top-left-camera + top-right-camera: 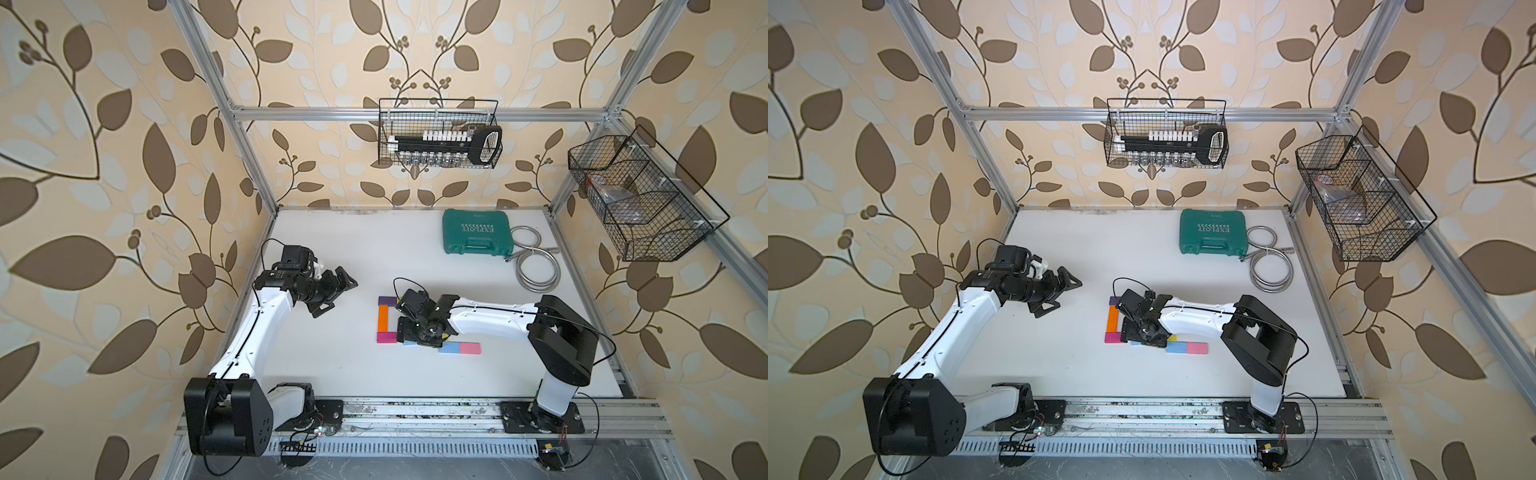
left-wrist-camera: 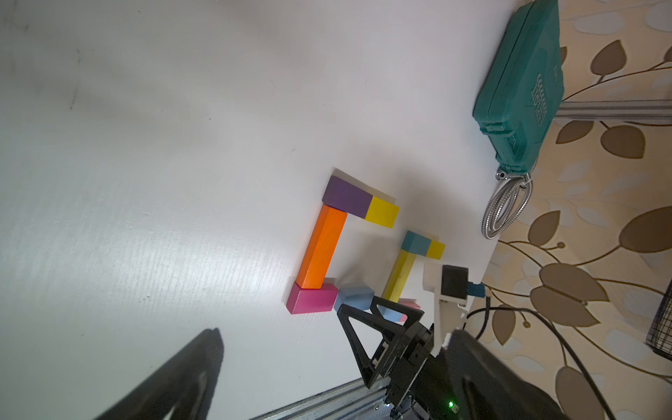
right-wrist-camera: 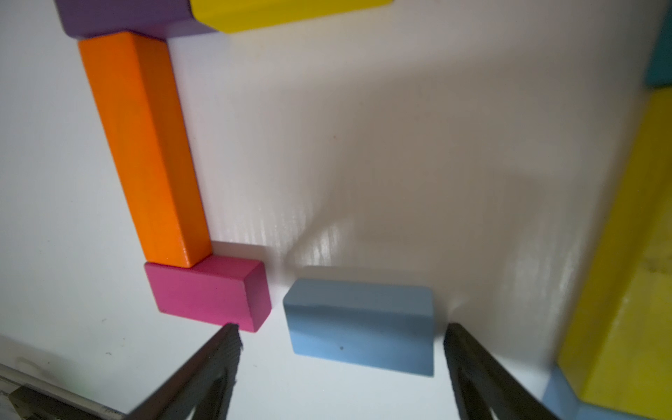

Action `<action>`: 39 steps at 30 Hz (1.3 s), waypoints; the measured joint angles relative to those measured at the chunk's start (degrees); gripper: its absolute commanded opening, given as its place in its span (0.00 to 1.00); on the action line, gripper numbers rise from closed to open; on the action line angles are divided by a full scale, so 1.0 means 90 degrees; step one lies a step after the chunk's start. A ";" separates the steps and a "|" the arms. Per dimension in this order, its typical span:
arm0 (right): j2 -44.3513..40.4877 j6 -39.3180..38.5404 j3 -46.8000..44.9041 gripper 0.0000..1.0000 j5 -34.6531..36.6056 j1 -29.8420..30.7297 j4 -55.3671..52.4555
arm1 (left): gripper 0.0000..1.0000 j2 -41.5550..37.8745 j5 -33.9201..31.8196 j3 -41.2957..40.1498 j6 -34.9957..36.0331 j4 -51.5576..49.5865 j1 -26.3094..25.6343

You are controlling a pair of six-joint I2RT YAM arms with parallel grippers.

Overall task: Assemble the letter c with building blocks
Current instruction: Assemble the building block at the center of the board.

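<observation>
The building blocks form an open-sided frame in both top views: a purple block [image 1: 386, 300], an orange bar [image 1: 382, 320] and a magenta block [image 1: 387, 337]. In the right wrist view a yellow block [image 3: 287, 12] adjoins the purple one. A light blue block [image 3: 360, 323] lies flat, a small gap from the magenta block [image 3: 207, 291]. My right gripper [image 3: 342, 329] stands open astride it, both fingers clear of it. Spare blocks sit to the right: a yellow bar [image 2: 398, 276], teal [image 2: 416, 242], and light blue with pink [image 1: 459, 348]. My left gripper [image 1: 336, 297] hangs open and empty, left of the frame.
A green tool case [image 1: 476, 232] and a coiled metal hose [image 1: 536, 266] lie at the back right. Wire baskets hang on the back wall [image 1: 440, 133] and the right wall [image 1: 640, 199]. An aluminium rail [image 1: 415, 411] runs along the front edge.
</observation>
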 measured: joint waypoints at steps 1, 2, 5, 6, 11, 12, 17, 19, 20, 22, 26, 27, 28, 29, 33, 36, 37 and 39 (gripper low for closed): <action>0.0012 0.0007 0.0000 0.86 -0.0024 0.0000 0.0024 | 0.99 0.0000 0.0000 0.0000 0.0000 0.0000 0.0000; 0.0027 0.0012 0.0000 0.86 -0.0049 0.0000 0.0046 | 0.99 0.0000 0.0000 0.0000 -0.0002 0.0000 0.0000; 0.0036 0.0053 0.0002 0.86 -0.0095 0.0000 0.0112 | 0.99 0.0000 0.0000 0.0000 -0.0007 0.0002 0.0000; 0.0036 0.0056 0.0002 0.86 -0.0112 0.0000 0.0131 | 0.99 0.0000 0.0000 0.0000 -0.0010 0.0002 0.0000; 0.0039 0.0092 0.0002 0.86 -0.0163 0.0002 0.0180 | 0.99 0.0000 0.0000 0.0000 -0.0015 0.0002 0.0000; 0.0039 0.0102 0.0002 0.86 -0.0170 0.0002 0.0187 | 0.99 0.0000 0.0000 0.0000 -0.0015 0.0002 0.0000; 0.0051 0.0151 0.0002 0.85 -0.0209 0.0022 0.0243 | 0.99 0.0000 -0.0002 0.0000 -0.0017 0.0002 0.0000; 0.0061 0.0155 0.0007 0.85 -0.0214 0.0039 0.0257 | 0.99 0.0000 0.0000 0.0000 -0.0017 0.0002 0.0000; 0.0063 0.0155 0.0010 0.85 -0.0214 0.0051 0.0272 | 0.99 0.0000 0.0000 0.0000 -0.0017 0.0002 0.0000; 0.0073 0.0155 0.0015 0.85 -0.0226 0.0063 0.0296 | 0.99 0.0000 0.0000 0.0000 -0.0017 0.0002 0.0000; 0.0078 0.0158 0.0017 0.85 -0.0231 0.0063 0.0304 | 0.99 0.0000 0.0000 0.0000 -0.0019 0.0005 0.0000; 0.0083 0.0155 0.0024 0.85 -0.0231 0.0063 0.0304 | 0.99 0.0000 0.0000 0.0000 -0.0019 0.0002 0.0000; 0.0092 0.0155 0.0041 0.85 -0.0231 0.0063 0.0301 | 0.99 0.0000 -0.0002 0.0000 -0.0019 0.0002 0.0000; 0.0107 0.0155 0.0053 0.85 -0.0231 0.0063 0.0306 | 0.99 0.0000 0.0000 0.0000 -0.0022 0.0002 0.0000; 0.0121 0.0155 0.0070 0.85 -0.0231 0.0063 0.0321 | 0.99 0.0000 -0.0002 0.0000 -0.0022 0.0005 0.0000; 0.0121 0.0155 0.0070 0.85 -0.0226 0.0063 0.0318 | 0.99 0.0000 0.0000 0.0000 -0.0024 0.0005 0.0000; 0.0119 0.0158 0.0070 0.85 -0.0221 0.0070 0.0316 | 0.99 0.0000 0.0000 0.0000 -0.0024 0.0005 0.0000; 0.0097 0.0160 0.0070 0.85 -0.0175 0.0109 0.0287 | 0.99 0.0000 0.0000 0.0000 -0.0024 0.0005 0.0000</action>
